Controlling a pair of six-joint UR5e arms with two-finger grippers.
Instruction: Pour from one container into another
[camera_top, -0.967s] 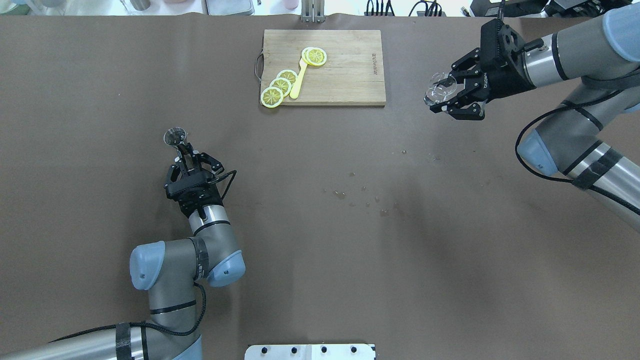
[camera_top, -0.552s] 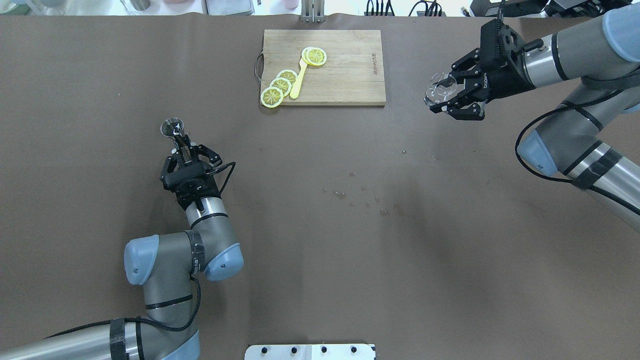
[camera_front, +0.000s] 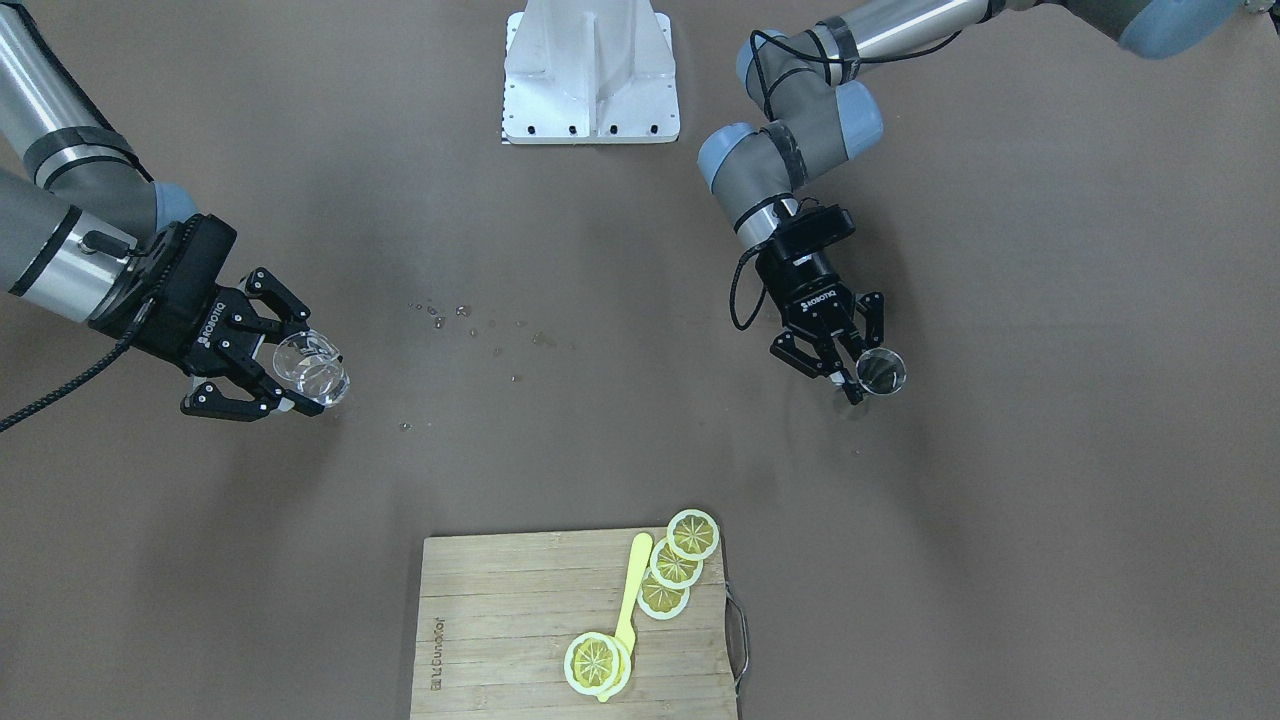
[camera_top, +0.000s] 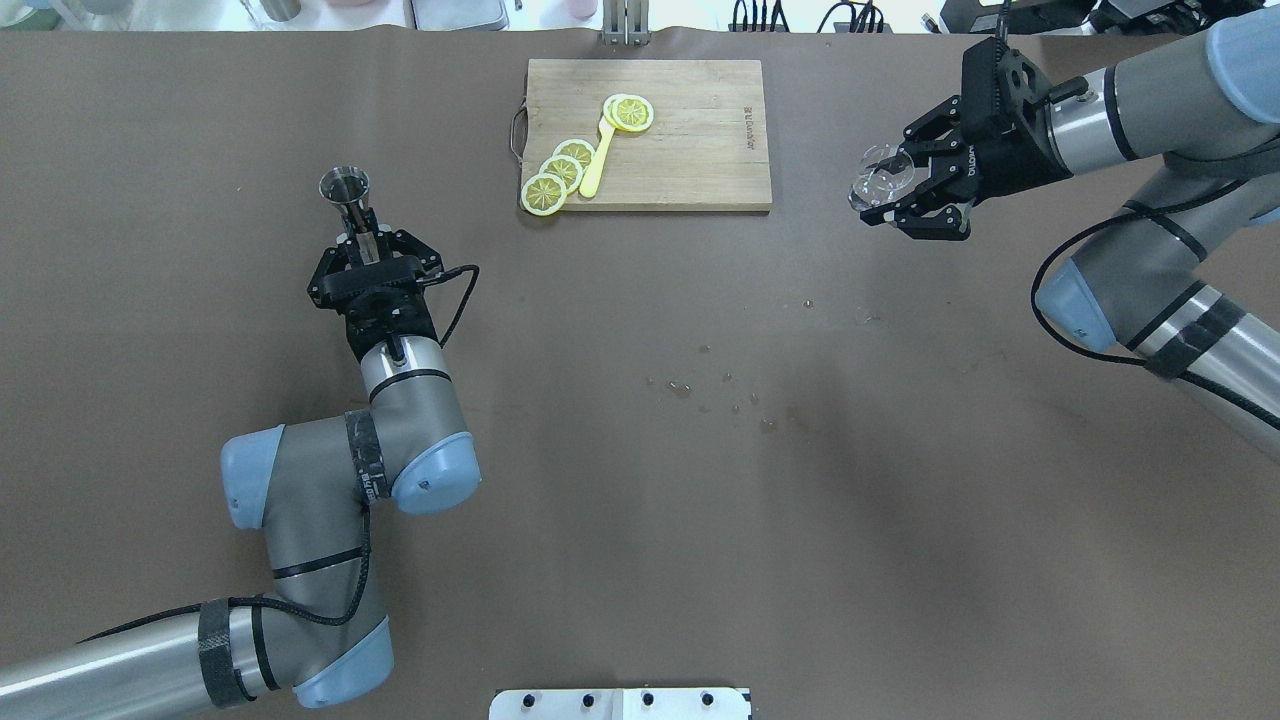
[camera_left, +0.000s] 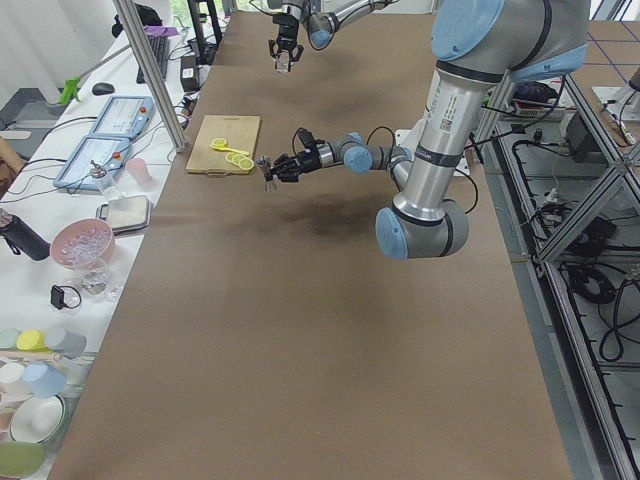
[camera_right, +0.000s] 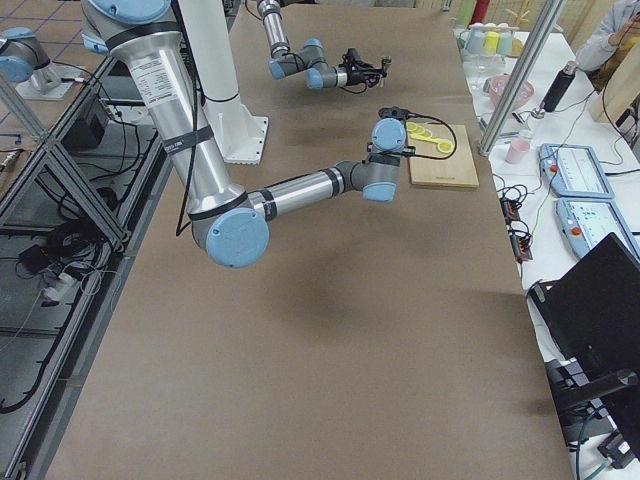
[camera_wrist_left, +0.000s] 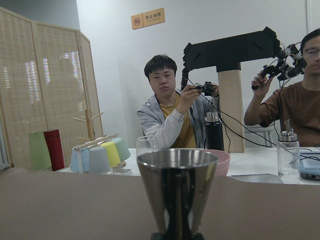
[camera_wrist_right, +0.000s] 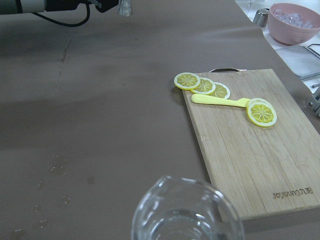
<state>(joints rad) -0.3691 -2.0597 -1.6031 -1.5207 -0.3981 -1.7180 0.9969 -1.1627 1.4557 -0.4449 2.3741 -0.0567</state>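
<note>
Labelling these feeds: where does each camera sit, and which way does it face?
Front-facing: across the table, facing the robot; both arms, base.
Overhead: behind the robot, looking down; both arms.
Left: table's left end; left arm near.
Right: table's right end; right arm near.
Left wrist: behind the jigger, facing people.
Right wrist: behind the glass, facing the cutting board.
All exterior views share that board.

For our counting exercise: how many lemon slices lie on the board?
5. Three lemon slices overlap by the cutting board's handle; two lie stacked at the yellow utensil's end, the lower barely showing. Others may hide beneath.
</note>
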